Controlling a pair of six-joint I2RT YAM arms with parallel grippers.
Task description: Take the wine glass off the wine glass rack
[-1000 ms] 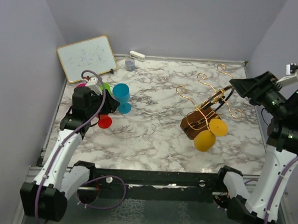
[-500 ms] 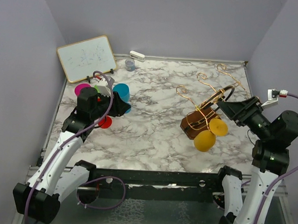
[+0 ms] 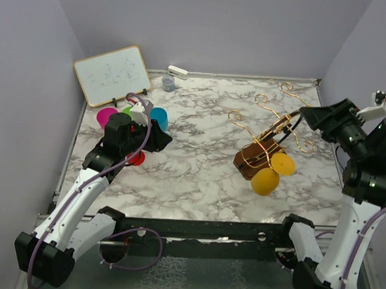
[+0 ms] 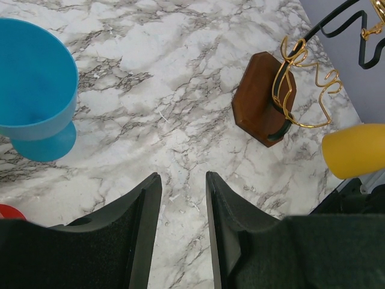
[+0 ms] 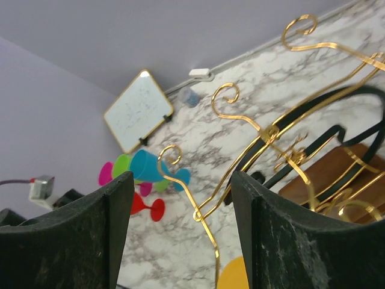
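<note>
The wine glass rack (image 3: 260, 154) has a dark brown block base and curling gold wire arms; it stands right of centre. A yellow wine glass (image 3: 266, 181) hangs tilted at its near side. It also shows in the left wrist view (image 4: 355, 150) and at the bottom of the right wrist view (image 5: 231, 277). My right gripper (image 3: 305, 113) is open and empty, raised just right of the rack's upper wires (image 5: 264, 135). My left gripper (image 3: 162, 139) is open and empty, raised well above the marble, next to a blue glass (image 4: 33, 102).
Blue (image 3: 159, 119), pink (image 3: 106, 117), green and red (image 3: 136, 158) glasses cluster at the left behind my left arm. A small whiteboard (image 3: 112, 74) leans at the back left. A grey roll (image 3: 168, 83) and a white object (image 3: 178, 72) lie by the back wall.
My left gripper has moved right and slightly nearer, away from the blue glass. My right arm dipped toward the rack's right side, then rose back beside the upper wires.
</note>
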